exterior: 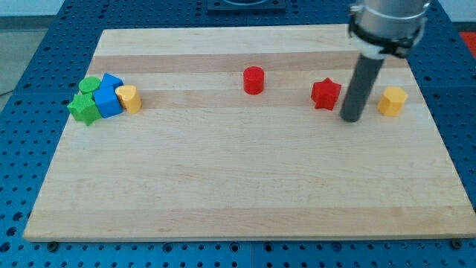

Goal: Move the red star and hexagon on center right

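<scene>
Between the red star (326, 94) and the yellow hexagon (392, 101) the tip (349, 118) is planted on the counter (245, 193), the star lying just to the tip's left and slightly toward the view's top, apparently not touched. No jaws are fitted, so nothing is pinched. The hexagon is found close on the tip's right. A red cylinder (253, 80) is seen well apart on the left. Since the star sits on the tip's left, a rightward push would likely have to be started from the star's far side.

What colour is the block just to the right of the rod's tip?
Yellow: the hexagon block right of my tip, seen in the camera view.
</scene>
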`<state>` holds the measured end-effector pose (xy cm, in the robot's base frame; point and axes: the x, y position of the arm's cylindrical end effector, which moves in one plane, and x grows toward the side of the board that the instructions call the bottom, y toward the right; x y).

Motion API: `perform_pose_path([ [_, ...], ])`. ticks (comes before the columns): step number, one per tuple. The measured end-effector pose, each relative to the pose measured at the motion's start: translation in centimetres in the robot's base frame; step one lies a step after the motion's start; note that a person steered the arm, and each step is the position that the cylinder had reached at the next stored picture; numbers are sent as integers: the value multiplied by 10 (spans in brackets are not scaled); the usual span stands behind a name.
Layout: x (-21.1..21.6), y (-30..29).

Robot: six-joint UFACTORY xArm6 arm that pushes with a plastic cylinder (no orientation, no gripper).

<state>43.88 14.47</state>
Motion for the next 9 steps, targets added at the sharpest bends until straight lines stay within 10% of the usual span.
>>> perform_pose_path([
  [2,-49,-40],
  [5,-88,53],
  [8,-175,-65],
  [9,-145,-151],
])
